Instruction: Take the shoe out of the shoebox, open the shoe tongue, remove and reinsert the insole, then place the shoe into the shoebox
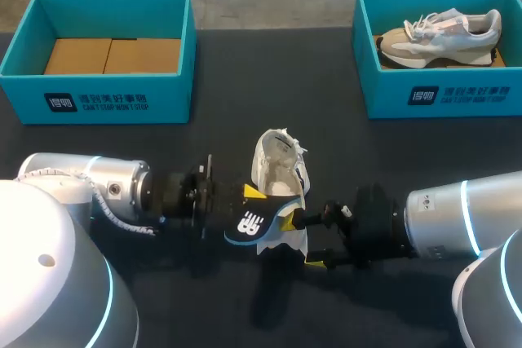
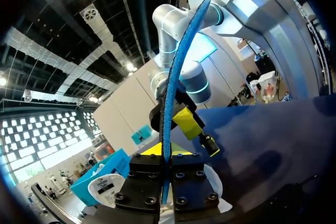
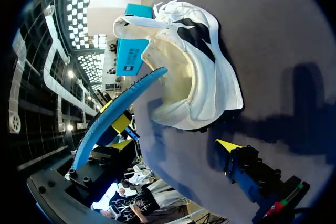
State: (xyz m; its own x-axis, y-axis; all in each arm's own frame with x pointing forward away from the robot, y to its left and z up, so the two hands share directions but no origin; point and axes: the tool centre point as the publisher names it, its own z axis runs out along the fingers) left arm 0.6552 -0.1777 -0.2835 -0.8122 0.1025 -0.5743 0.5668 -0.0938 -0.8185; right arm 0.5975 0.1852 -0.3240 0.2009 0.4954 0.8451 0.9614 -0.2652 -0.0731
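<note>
Left claw [image 1: 251, 201] seemingly pinches blue insole [image 2: 176, 77] beside shoe [image 1: 277, 165]

The white shoe [image 1: 280, 165] with black trim stands mid-table, its open mouth turned upward. The blue insole [image 1: 249, 223] is out of it, clamped on edge in the left gripper [image 1: 254, 201] just on the shoe's near side. The open teal shoebox [image 1: 98, 95] sits at the far left corner, its brown cardboard floor showing.
</note>
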